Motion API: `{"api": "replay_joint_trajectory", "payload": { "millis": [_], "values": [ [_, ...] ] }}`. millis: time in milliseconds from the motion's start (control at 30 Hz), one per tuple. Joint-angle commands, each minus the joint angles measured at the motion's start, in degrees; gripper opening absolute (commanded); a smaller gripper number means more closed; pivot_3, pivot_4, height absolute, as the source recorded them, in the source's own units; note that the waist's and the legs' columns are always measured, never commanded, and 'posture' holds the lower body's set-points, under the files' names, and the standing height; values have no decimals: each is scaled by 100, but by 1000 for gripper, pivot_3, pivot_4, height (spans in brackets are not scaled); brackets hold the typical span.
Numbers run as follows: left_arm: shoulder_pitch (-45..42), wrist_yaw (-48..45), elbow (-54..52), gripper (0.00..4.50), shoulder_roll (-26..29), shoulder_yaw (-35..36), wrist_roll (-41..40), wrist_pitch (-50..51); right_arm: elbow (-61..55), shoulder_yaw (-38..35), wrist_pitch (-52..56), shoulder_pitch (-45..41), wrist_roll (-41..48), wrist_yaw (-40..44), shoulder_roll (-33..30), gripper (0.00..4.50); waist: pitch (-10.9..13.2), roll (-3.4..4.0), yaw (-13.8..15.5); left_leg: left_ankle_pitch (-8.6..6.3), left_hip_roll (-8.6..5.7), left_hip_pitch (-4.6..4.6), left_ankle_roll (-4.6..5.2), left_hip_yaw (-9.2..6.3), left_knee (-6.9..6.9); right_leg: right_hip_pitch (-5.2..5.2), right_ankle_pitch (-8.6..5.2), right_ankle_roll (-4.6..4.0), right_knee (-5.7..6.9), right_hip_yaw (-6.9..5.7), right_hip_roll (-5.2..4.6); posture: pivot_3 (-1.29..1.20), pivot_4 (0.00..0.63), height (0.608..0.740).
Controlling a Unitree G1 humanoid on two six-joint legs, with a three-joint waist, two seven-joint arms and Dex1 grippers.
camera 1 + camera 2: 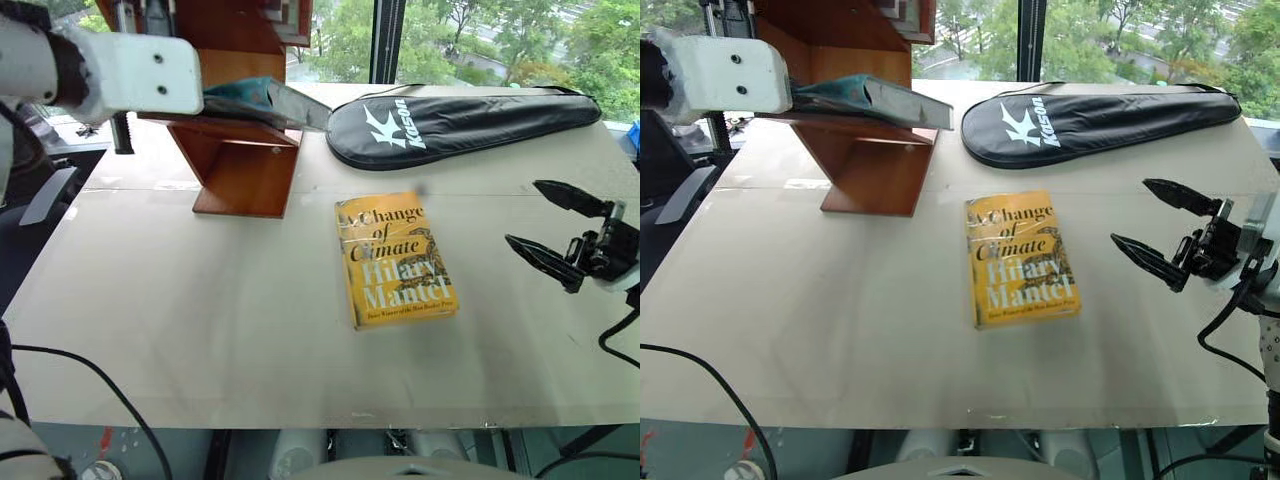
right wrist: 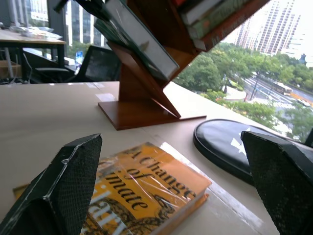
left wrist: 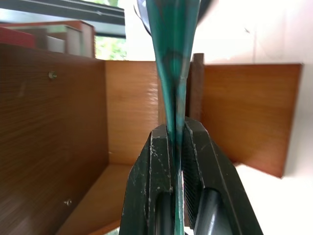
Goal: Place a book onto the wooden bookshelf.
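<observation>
Teal book [image 1: 875,98] is being clamped by the left gripper [image 3: 177,147] over the wooden bookshelf [image 1: 875,165]; right gripper [image 1: 1160,225] is gaping empty.

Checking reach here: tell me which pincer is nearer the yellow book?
Right. The right pincer hangs open just beside the yellow book; the left pincer is away at the wooden bookshelf, gripping the book.

I get bright daylight from the windows [image 1: 470,40] behind the table [image 1: 200,330], washing its far side pale. Shadows are soft. Glare streaks the yellow book [image 1: 396,262] and its wrap. In the left wrist view the book [image 3: 172,58] blurs and the background blows out white.
</observation>
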Motion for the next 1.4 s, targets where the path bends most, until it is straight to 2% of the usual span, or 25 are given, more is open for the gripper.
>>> {"api": "replay_joint_trajectory", "payload": {
  "millis": [33,233,333,433,500,600,700,767,800,867,933,1000,1167,1267,1400],
  "values": [
    [-157,-337,330,8,-66,-233,617,346,-342,-242,180,-263,494,-145,-41,4500,0,0,-54,0,0,3,0,-2,0,0,0,0,5,1,2,0,150,740],
    [-484,-273,563,8,-820,-349,918,664,-246,-79,226,-402,441,-3,-110,4500,-1,0,-86,-1,-3,22,1,5,10,2,1,0,42,17,-2,0,150,740],
    [-413,-370,587,1081,-814,-62,719,767,-225,-53,294,-479,479,54,-129,4500,-1,0,-101,0,-3,25,1,7,12,0,1,-1,50,29,-4,0,150,740],
    [-75,-443,168,2547,-1005,851,-292,1577,-141,-69,338,-526,487,131,-157,4500,1,-3,-78,0,-1,17,0,7,16,-8,0,-2,59,31,-12,0,150,740],
    [354,-797,-460,2547,-914,1584,-1120,2168,-91,-81,400,-543,498,167,-198,4500,1,-2,-95,0,-2,0,0,0,21,-12,0,-2,48,16,-20,0,150,740],
    [643,-934,-1535,2547,-1059,2688,-2635,3848,-60,-107,549,-567,496,162,-316,4500,4,-8,-89,0,0,-16,0,0,28,-12,0,1,31,14,-47,0,150,740],
    [1047,-699,-2610,2547,-1525,3537,-4249,5673,-33,-153,669,-578,477,108,-437,4500,5,-11,-42,0,-1,-26,0,-19,30,-4,-1,2,16,-6,-48,0,150,740],
    [1624,-82,-3079,2547,-2311,3957,-4741,6280,-36,-159,700,-512,366,71,-497,4500,-8,13,-23,0,-5,-11,0,-22,28,12,-3,6,14,-6,-46,0,150,740],
    [2102,296,-3309,2547,-2731,4046,-4733,6153,-39,-177,686,-459,296,14,-507,4500,-25,40,0,0,-6,4,0,-22,28,24,-7,11,17,-5,-47,0,150,740],
    [3101,1076,-3637,2547,-3559,4034,-4565,5817,-60,-240,660,-295,114,-157,-526,4500,-26,39,12,0,-8,25,0,-25,29,42,-6,10,30,-1,-51,0,150,740],
    [3951,1661,-3578,2547,-4113,3803,-4063,4945,-162,-285,575,95,-281,-212,-661,4500,-11,10,15,0,-7,32,-1,-26,25,42,-5,7,44,2,-51,0,150,740],
    [4793,1900,-3271,2547,-4378,3612,-3643,4104,-205,-464,489,627,-571,-193,-758,4500,-13,0,26,0,-5,30,-1,-29,24,37,1,-3,44,2,-50,0,150,740],
    [6203,1758,-2624,2547,-4188,3491,-3052,2449,8,-1093,189,1740,-922,4,-750,4500,-15,2,56,-1,-7,50,-1,-15,14,44,0,-5,44,12,-56,0,150,740],
    [6764,1612,-2288,2547,-4025,3698,-3054,1899,197,-1417,45,2262,-1017,182,-730,4500,-17,1,56,-14,-6,56,22,-14,13,49,0,-6,38,12,-58,0,150,740],
    [7047,1671,-2121,2547,-4014,3734,-3225,1602,315,-1470,-184,2652,-1207,235,-635,4500,-20,-1,55,-17,-5,67,27,-13,10,58,-2,-9,36,12,-62,0,150,740]
  ]
}}
